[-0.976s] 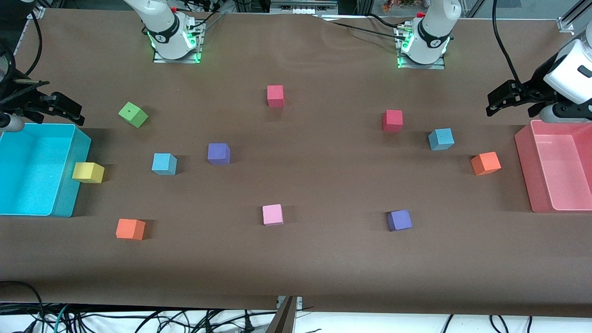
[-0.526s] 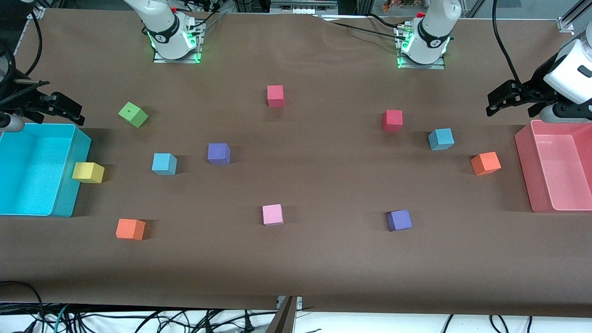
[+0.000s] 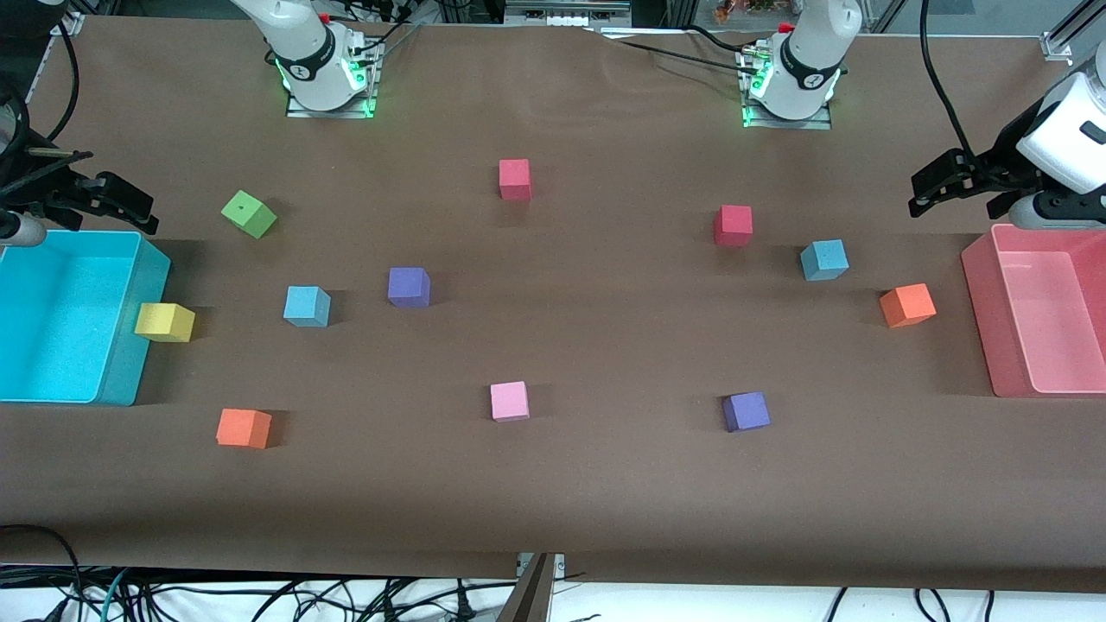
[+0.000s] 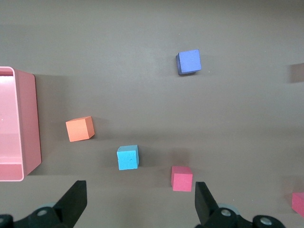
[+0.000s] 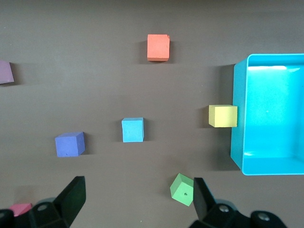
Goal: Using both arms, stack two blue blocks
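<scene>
Two bins sit at the table's [image 3: 553, 501] ends: one bin [image 3: 112, 393] at the right arm's end with a cube [image 3: 164, 322] touching its wall, the other bin [image 3: 981, 320] at the left arm's end. Ten more cubes lie scattered, well apart, between them.

A robotics lab: two bolted arm bases [image 3: 328, 82], brown-papered table [image 3: 553, 484], loose cables [image 3: 259, 596] underneath.
</scene>
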